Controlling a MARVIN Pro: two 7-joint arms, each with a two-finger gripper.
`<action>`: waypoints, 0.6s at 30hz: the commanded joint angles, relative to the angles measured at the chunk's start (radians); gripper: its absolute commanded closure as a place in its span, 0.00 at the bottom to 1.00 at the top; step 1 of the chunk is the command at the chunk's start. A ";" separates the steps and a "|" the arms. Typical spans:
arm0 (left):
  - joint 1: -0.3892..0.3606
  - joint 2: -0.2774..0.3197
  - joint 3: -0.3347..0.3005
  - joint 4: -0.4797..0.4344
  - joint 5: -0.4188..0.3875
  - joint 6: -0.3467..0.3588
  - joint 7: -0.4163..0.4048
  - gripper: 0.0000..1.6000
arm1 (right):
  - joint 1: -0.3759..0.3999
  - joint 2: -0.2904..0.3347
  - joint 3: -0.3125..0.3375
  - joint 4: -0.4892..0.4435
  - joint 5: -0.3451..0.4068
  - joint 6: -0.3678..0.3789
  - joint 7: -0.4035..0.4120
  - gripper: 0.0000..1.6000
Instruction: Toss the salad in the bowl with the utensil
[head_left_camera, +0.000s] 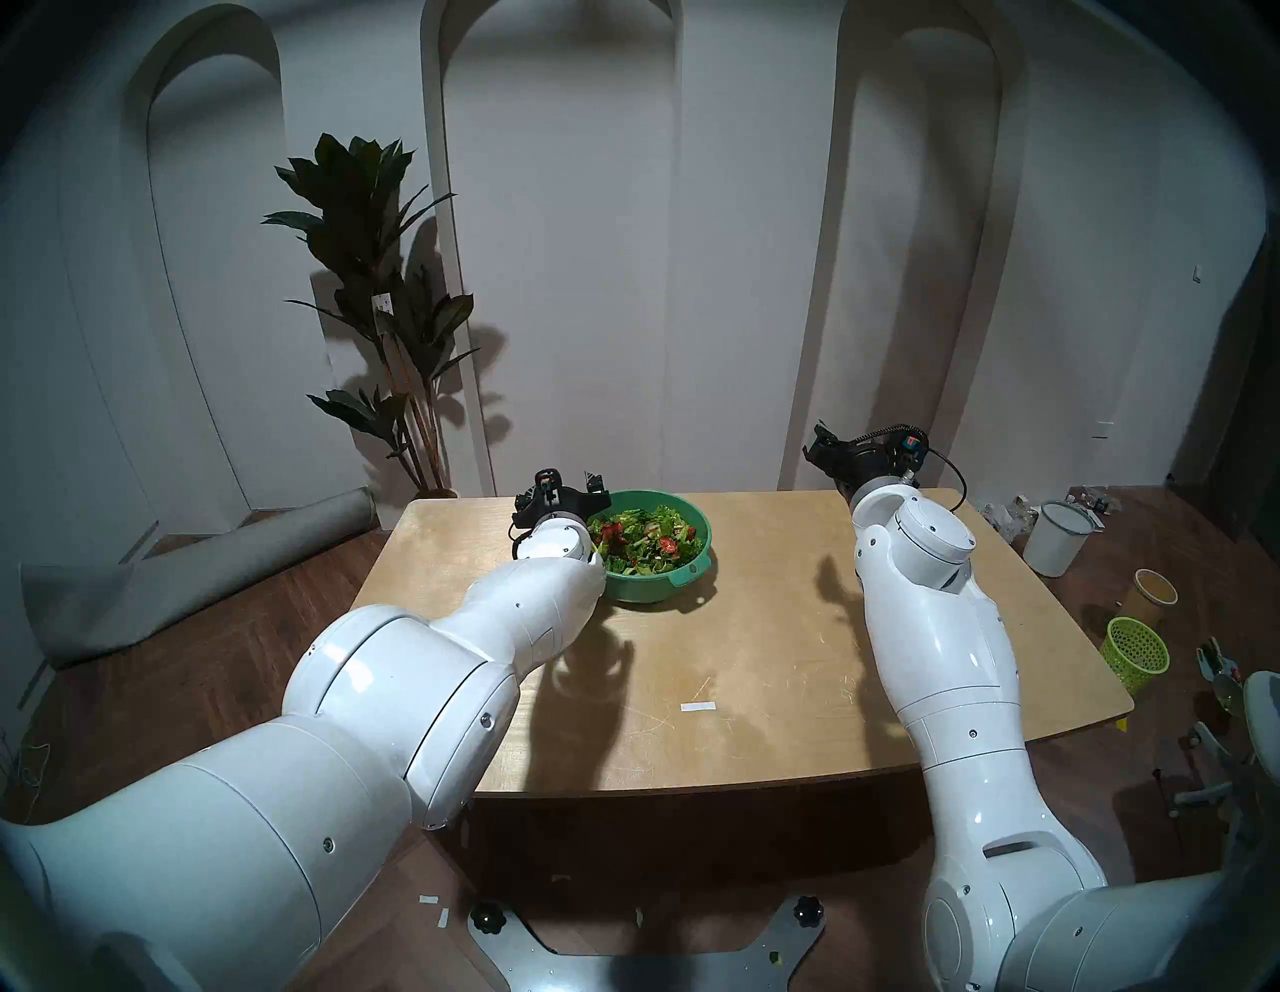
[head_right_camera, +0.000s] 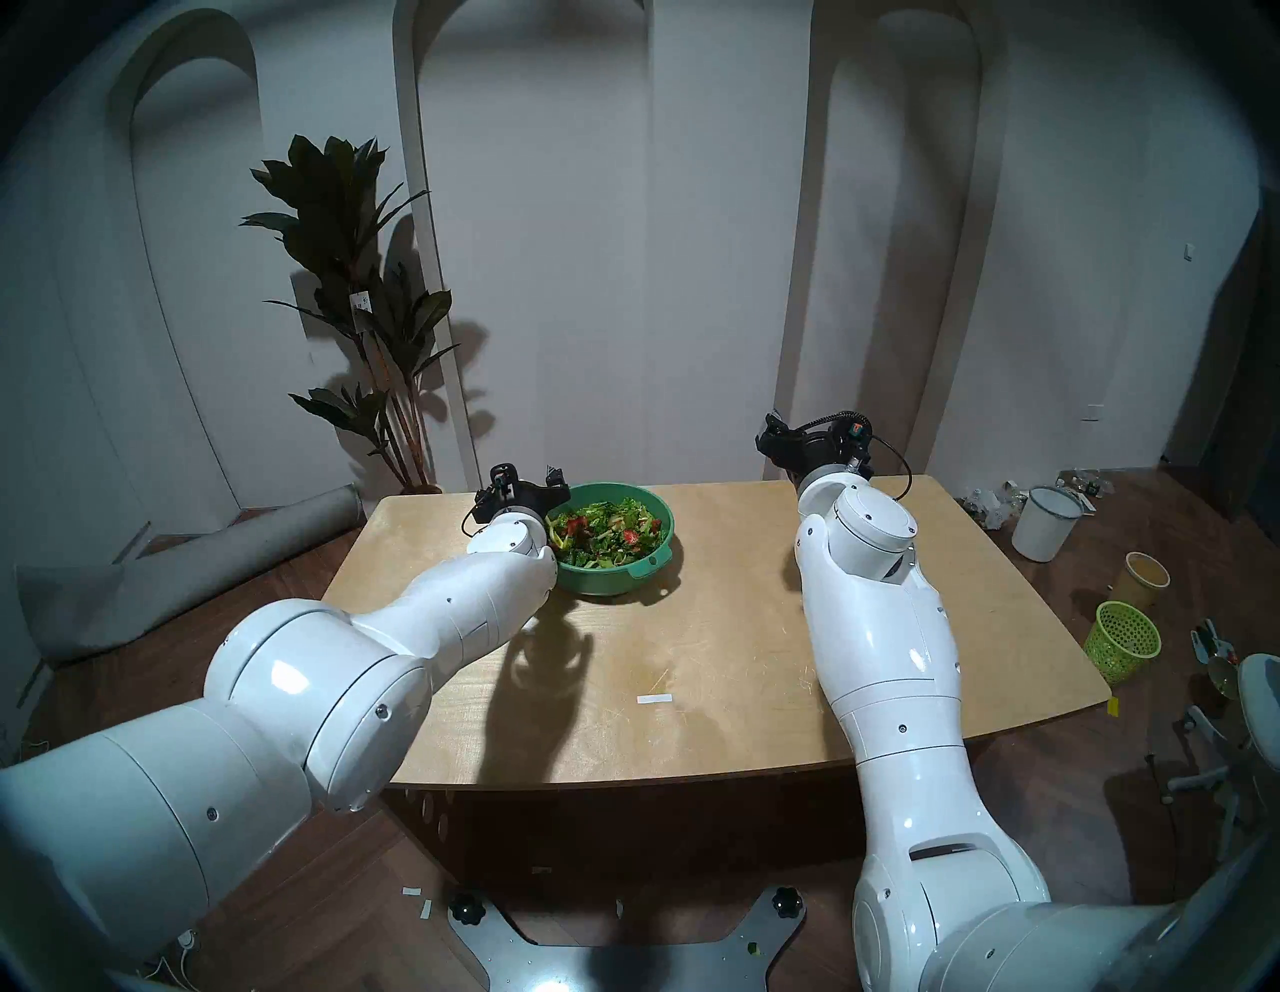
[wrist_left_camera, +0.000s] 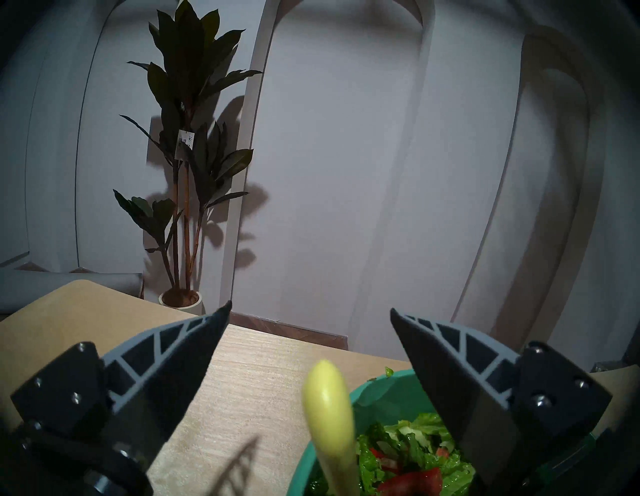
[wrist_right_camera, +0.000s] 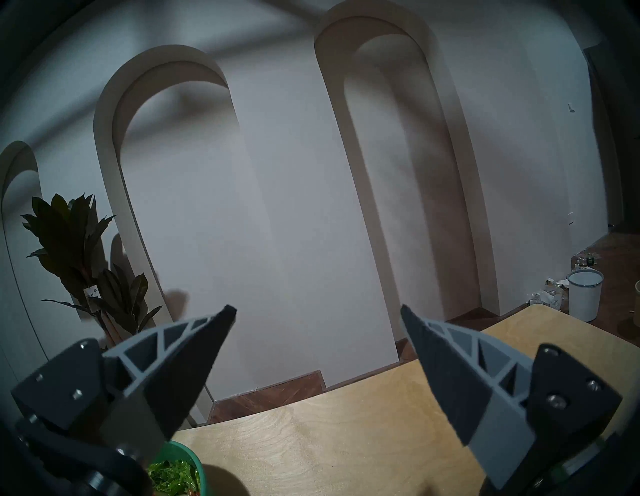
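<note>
The teal-green bowl (head_left_camera: 695, 569) stands at the far left-middle of the wooden table (head_left_camera: 727, 658), filled with salad (head_left_camera: 641, 537) of green leaves and red tomato pieces. My left gripper (head_left_camera: 564, 488) hovers at the bowl's left rim, open. In the left wrist view the yellow-green utensil (wrist_left_camera: 327, 398) leans out of the bowl (wrist_left_camera: 388, 391), its rounded handle end rising free between the spread fingers (wrist_left_camera: 194, 350) of my left gripper (wrist_left_camera: 310, 306), touching neither. My right gripper (head_left_camera: 821, 443) is raised over the table's far right, open and empty, as the right wrist view (wrist_right_camera: 317, 311) also shows.
A potted plant (head_left_camera: 374, 277) and a rolled grey mat (head_left_camera: 208, 554) are beyond the table's left end. On the floor to the right are a white bucket (head_left_camera: 1056, 537), a yellow cup (head_left_camera: 1153, 592) and a lime-green mesh basket (head_left_camera: 1136, 651). A white tape strip (head_left_camera: 697, 706) lies mid-table.
</note>
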 joint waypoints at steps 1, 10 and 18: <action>-0.051 0.014 0.002 -0.007 0.008 -0.035 -0.001 0.00 | 0.023 0.002 0.003 -0.008 0.000 -0.017 0.004 0.00; -0.071 0.033 -0.002 -0.064 0.012 -0.118 -0.002 0.00 | 0.027 0.003 0.004 -0.001 0.001 -0.016 0.009 0.00; -0.101 0.042 -0.001 -0.142 0.020 -0.162 -0.004 0.00 | 0.032 0.005 0.006 0.007 0.001 -0.013 0.015 0.00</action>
